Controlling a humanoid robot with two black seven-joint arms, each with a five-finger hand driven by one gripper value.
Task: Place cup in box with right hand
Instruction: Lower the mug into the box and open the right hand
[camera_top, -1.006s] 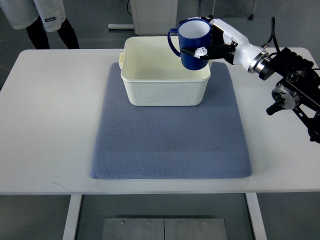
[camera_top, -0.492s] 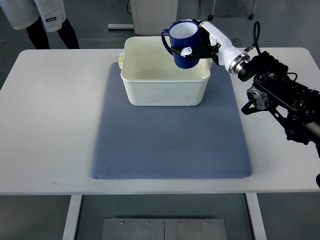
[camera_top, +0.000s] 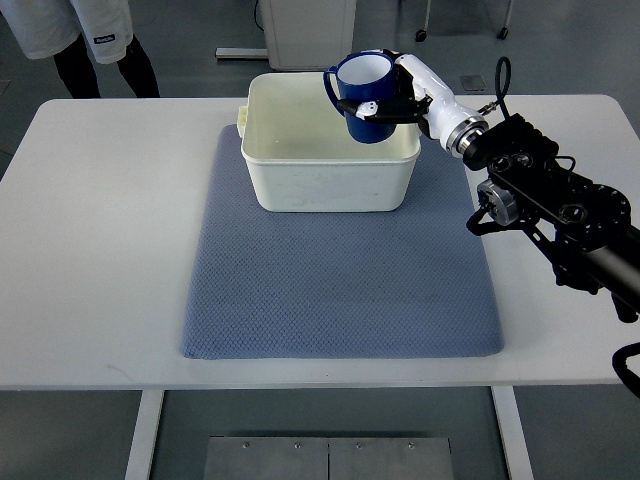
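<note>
The right hand (camera_top: 395, 95) reaches in from the right edge with its fingers (camera_top: 365, 105) wrapped closed around the body of a dark blue mug (camera_top: 362, 92), one finger lying across the front of the wall. The mug is held clear of everything, its mouth up and tipped a little toward the camera, its handle sticking out to the picture's left. It hangs over the far right part of the cream plastic tub (camera_top: 330, 180) that serves as the box; whether its base is already below the rim cannot be told from this steep view. The tub sits at the far end of a blue textured mat (camera_top: 340, 290) on the white desk (camera_top: 100, 230). A person's legs (camera_top: 95, 60) show beyond the desk's far left corner.

The mug looks rigid, glazed and smooth, probably ceramic, so moderately heavy and liable to chip if dropped. A slick round wall can twist in a side grip, so the wrap around the body, away from the handle, seems the sound place to hold. The tub looks light and may slide if knocked
</note>
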